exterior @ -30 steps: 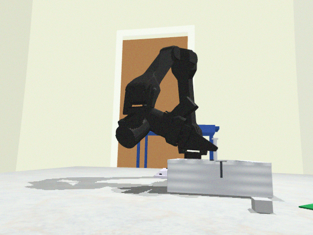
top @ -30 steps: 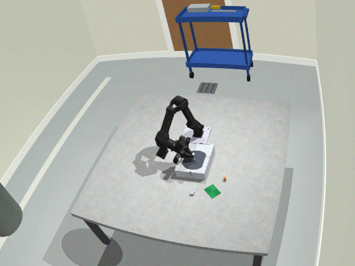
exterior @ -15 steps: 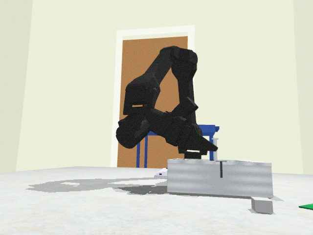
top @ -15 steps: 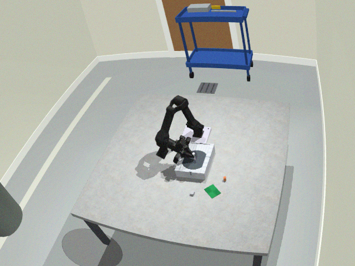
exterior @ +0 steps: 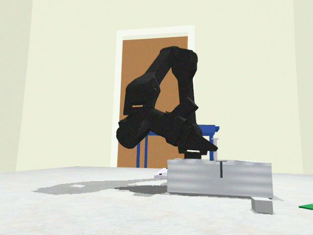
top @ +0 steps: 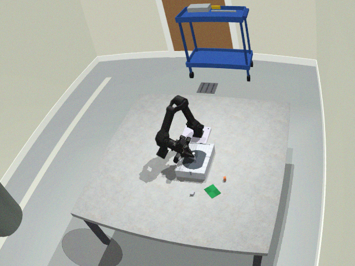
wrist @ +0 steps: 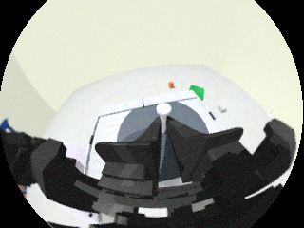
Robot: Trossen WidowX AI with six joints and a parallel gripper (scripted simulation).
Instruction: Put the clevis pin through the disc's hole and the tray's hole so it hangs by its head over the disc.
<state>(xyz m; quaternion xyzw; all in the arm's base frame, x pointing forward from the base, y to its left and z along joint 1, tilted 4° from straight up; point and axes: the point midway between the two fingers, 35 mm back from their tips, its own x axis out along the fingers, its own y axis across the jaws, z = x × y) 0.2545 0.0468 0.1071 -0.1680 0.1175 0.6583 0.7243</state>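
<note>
The steel pin stands about upright, head up, over the middle part of the disc. My gripper is shut on its shaft below the head, with the head clear above the fingertips. The dark grey disc lies flat in the rimmed steel tray. In the exterior view the shaft reaches down to the tray's top edge; its lower end is hidden there. The holes are hidden, so whether the tip is in them I cannot tell.
A small grey block, a green square and an orange block lie on the table beyond the tray. A pale lilac plate is by the arm's base.
</note>
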